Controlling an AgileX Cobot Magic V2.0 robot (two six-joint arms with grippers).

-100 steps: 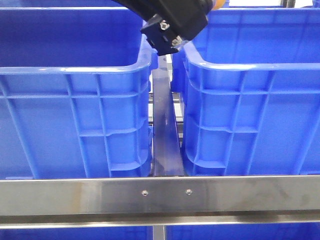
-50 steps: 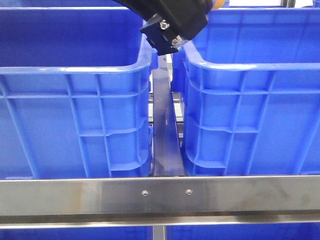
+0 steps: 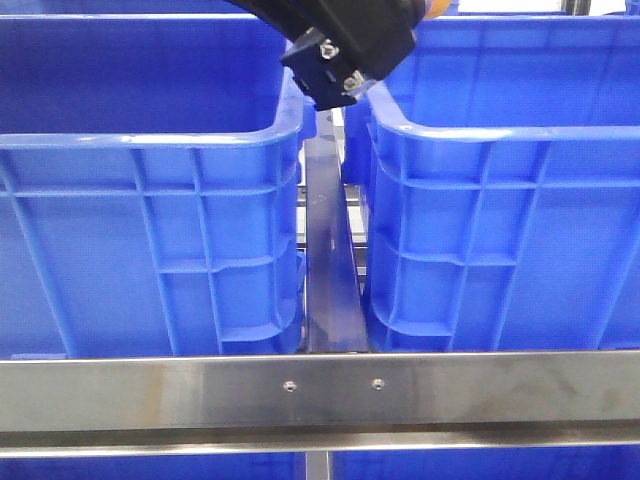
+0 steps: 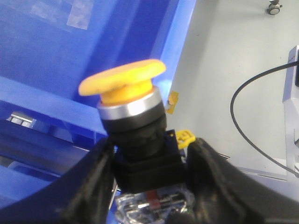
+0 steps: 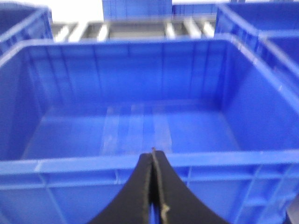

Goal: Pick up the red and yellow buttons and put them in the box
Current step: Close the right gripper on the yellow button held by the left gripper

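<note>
Two crates stand side by side, left crate (image 3: pixel 150 200) and right crate (image 3: pixel 510 220), behind a metal rail (image 3: pixel 320 395).

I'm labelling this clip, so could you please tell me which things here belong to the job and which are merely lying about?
Belongs to the job:
- yellow button, clamped in the left gripper
- blue crate
- right gripper, shut and empty

Just lying about:
- black cable on the floor
- steel rail

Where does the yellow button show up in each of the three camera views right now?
Front view: only a sliver of the yellow button shows at the top edge, behind the black arm above the gap between the crates.
Left wrist view: it fills the centre, its black body clamped in the left gripper.
Right wrist view: not in it.
Shared landmark: the blue crate, whose wall sits behind the button in the left wrist view.
</note>
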